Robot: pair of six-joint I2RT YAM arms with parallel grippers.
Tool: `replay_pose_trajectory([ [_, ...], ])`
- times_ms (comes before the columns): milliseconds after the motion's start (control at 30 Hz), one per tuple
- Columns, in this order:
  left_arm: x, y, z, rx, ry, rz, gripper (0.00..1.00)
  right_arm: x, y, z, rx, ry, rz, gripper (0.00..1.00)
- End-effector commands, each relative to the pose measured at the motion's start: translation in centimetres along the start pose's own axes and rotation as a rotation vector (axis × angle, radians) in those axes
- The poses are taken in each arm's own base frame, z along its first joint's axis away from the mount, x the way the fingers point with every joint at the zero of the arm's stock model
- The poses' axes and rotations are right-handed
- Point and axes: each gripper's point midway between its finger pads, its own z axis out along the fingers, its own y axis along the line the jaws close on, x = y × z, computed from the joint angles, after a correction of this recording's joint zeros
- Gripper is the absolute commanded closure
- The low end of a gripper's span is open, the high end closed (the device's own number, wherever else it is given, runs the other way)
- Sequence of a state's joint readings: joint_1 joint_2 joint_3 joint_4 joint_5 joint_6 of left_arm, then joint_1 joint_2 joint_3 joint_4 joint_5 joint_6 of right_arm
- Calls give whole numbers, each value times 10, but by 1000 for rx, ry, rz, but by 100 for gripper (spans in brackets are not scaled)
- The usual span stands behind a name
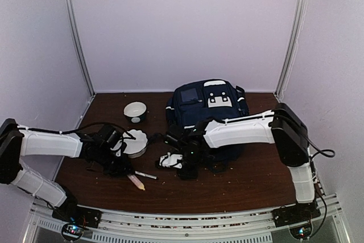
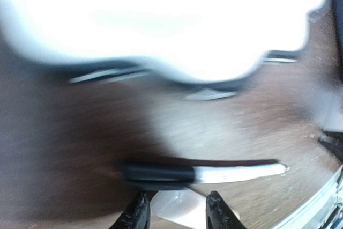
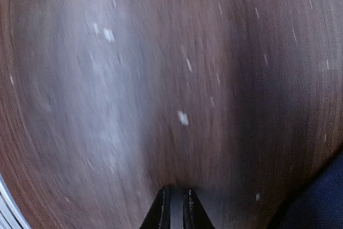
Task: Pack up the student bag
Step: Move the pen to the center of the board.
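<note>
From the overhead camera, the student bag (image 1: pixel 207 103) stands at the centre right of the frame, against the back of the table (image 1: pixel 250 183). My right arm's forearm crosses its front, and the right gripper (image 1: pixel 187 169) hangs just below the bag's lower left corner, so that arm is much the nearer. The left gripper (image 1: pixel 120 168) sits at the lower left, well apart from the bag, which lies up and to the right of it. A marker (image 1: pixel 145 174) lies just to its right.

In the left wrist view the fingers (image 2: pixel 138 213) are spread at the bottom edge. The marker (image 2: pixel 214 174) lies just beyond them, its long axis running left to right, along the line the fingers would close on. I judge the wrist would need turning before a pinch. A strip of the bag shows at the upper right edge of this view.

In the right wrist view the fingers (image 3: pixel 165 207) are pressed almost together over bare wood, with nothing that I can see pinched. Navy fabric of the bag (image 3: pixel 321 205) shows in the lower right corner.
</note>
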State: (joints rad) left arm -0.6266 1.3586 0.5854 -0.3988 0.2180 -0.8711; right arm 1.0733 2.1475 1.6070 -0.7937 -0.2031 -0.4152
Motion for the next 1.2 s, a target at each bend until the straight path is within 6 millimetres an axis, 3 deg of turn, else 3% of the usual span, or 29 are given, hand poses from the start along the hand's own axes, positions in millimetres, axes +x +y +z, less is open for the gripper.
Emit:
replay_pose_trajectory([
  [0,8,-28,18,44,48,107,62,76,-4,-19,21,143,-48,90],
  [100,10,-53,27,57,69,181,64,115,3,-29,15,184,-66,90],
  [167,13,-68,31,67,77,227,65,127,5,-33,4,183,-59,89],
  [333,8,-83,27,57,57,286,66,117,5,-44,-8,114,-47,88],
  [500,-12,-105,-16,86,-51,427,67,85,-2,-56,-9,18,-53,84],
  [600,-30,-96,-47,-14,-150,473,66,54,-10,-63,-7,-65,-31,79],
  [667,-39,-78,-59,-104,-200,458,64,24,-18,-68,-15,-139,5,78],
  [800,-36,-39,-58,-179,-174,334,58,-40,-25,-73,-62,-247,43,76],
  [900,-27,-21,-51,-170,-144,252,51,-69,-23,-61,-91,-263,41,74],
  [1000,-24,-9,-51,-177,-164,205,46,-89,-19,-50,-104,-274,37,70],
  [1167,-30,2,-58,-168,-240,137,44,-103,-12,-28,-138,-245,54,65],
])
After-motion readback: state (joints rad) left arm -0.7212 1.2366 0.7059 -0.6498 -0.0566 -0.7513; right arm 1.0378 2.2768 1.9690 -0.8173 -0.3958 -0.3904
